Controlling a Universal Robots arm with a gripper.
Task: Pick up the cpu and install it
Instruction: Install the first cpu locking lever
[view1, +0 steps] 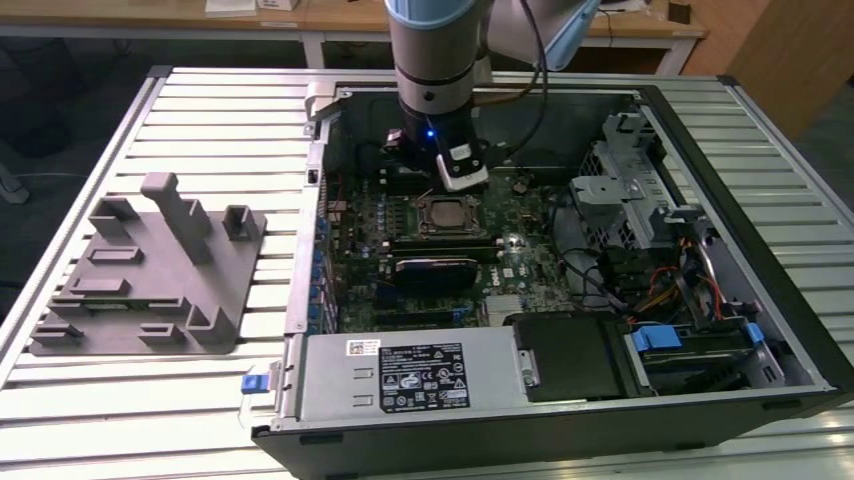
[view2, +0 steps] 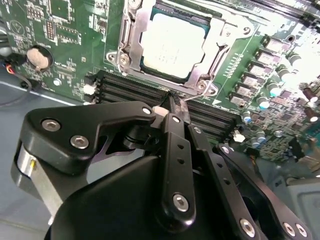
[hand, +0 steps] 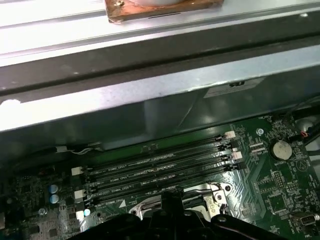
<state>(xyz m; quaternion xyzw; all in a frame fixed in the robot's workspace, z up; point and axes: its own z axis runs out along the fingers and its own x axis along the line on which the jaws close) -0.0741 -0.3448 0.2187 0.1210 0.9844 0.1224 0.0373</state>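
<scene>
The cpu (view2: 172, 45), a flat square chip with a pale silvery-grey top, lies in the socket frame (view2: 131, 46), near the closed, empty tool (view2: 171, 104).

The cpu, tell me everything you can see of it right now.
The cpu is a small, flat, square chip with a silvery-grey metal top that catches the light. It lies level in the metal socket frame, which surrounds its edges, on the green motherboard next to the black memory slots. The gripper hangs close over the socket's edge and is not holding the cpu.
</scene>
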